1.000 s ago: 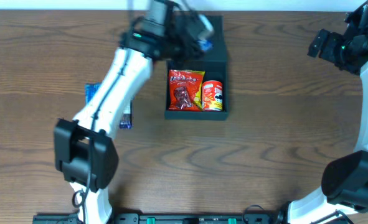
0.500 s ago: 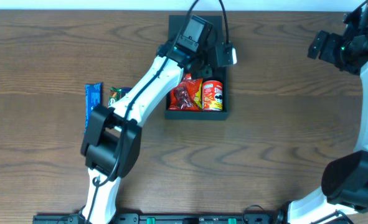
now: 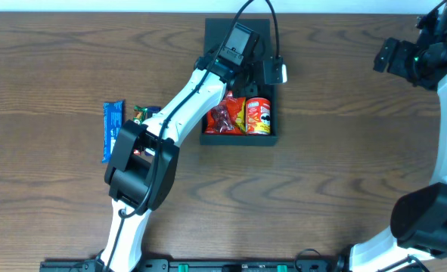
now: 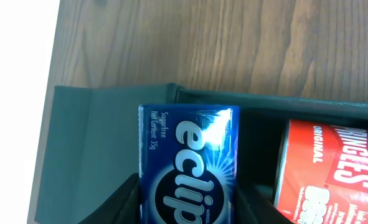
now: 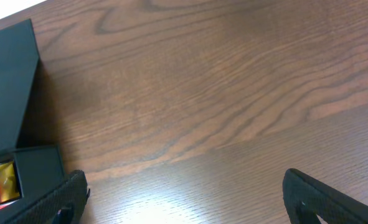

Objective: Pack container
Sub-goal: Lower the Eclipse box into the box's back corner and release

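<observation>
Dark wood-grain desk (image 3: 344, 151) bears the matte black square container (image 3: 238, 140) at its far edge. Left hand (image 4: 187, 205), clamped on a blue rectangular gum pack (image 4: 188, 155), should lower it squarely beside the red crisp can (image 4: 333, 174); right hand (image 5: 184, 199) gapes empty.

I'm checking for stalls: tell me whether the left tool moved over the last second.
Yes. Overhead, the left tool, holding gum, swung from the container's far lid edge toward the Pringles can.

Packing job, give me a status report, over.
Left gripper shut on Eclipse gum pack over container. Right gripper open, empty. Lid back, Pringles can and red packet inside. Nothing blocking.
</observation>
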{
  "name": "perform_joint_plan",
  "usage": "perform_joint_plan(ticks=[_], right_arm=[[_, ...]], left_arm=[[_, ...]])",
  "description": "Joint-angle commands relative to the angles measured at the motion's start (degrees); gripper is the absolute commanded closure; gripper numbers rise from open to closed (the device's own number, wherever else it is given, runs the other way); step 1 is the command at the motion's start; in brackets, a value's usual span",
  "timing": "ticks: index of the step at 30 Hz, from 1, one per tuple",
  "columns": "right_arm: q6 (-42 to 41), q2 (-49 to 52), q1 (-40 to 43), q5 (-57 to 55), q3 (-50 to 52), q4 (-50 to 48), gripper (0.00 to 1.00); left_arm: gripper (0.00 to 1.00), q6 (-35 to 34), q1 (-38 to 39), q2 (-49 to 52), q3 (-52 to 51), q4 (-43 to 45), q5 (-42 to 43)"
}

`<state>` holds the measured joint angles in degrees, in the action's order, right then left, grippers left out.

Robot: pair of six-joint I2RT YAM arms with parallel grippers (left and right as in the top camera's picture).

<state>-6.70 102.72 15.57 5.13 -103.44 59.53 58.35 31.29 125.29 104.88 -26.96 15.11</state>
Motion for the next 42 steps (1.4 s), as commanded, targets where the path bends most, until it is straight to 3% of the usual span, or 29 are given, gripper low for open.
perform_joint_plan(ticks=[1, 12, 13, 14, 16, 18, 22, 28, 30, 32, 33, 34, 42], right_arm=[[1.20, -0.44, 0.11, -0.20, -0.37, 0.09, 0.01], [1.20, -0.44, 0.11, -0.20, -0.37, 0.11, 0.01], [1.20, -0.44, 0.11, -0.22, -0.37, 0.13, 0.01], [1.20, -0.44, 0.11, -0.20, -0.37, 0.15, 0.01], [1.20, -0.44, 0.11, -0.20, -0.37, 0.26, 0.01], [1.20, -0.44, 0.11, -0.22, -0.37, 0.26, 0.01], [1.20, -0.44, 0.11, -0.20, -0.37, 0.26, 0.01], [1.20, -0.44, 0.11, -0.22, -0.37, 0.26, 0.01], [1.20, -0.44, 0.11, -0.20, -0.37, 0.26, 0.01], [1.20, -0.44, 0.11, -0.20, -0.37, 0.26, 0.01], [1.20, -0.44, 0.11, -0.20, -0.37, 0.26, 0.01], [1.20, -0.44, 0.11, -0.20, -0.37, 0.24, 0.01], [1.20, -0.44, 0.11, -0.20, -0.37, 0.17, 0.01]], left_arm=[[0.95, 0.37, -0.17, 0.98, 1.09, -0.61, 1.42], [0.92, 0.35, -0.17, 0.98, 1.03, -2.32, 3.39], [0.81, -0.35, -0.17, 0.98, 1.03, -2.27, 3.34], [0.60, -1.66, -0.17, 0.98, 1.03, -1.88, 2.99], [0.46, -3.61, -0.17, 0.98, 1.03, -0.96, 1.75], [0.21, -3.72, -0.20, 0.98, 1.03, -0.61, 0.87], [0.02, -3.74, -0.17, 0.98, 1.03, -0.13, 0.94], [0.00, -5.95, -0.17, 0.96, 1.05, 1.64, -2.43], [0.16, -6.54, -0.17, 0.96, 1.05, 1.77, -5.90], [0.47, -8.26, -0.24, 0.96, 1.05, 1.70, -9.70], [0.83, -9.35, -0.28, 0.96, 1.05, 1.64, -10.88], [0.94, -11.06, -0.35, 0.96, 1.05, 1.36, -11.17], [0.94, -33.35, -1.01, 0.98, 1.03, -1.97, -3.52]])
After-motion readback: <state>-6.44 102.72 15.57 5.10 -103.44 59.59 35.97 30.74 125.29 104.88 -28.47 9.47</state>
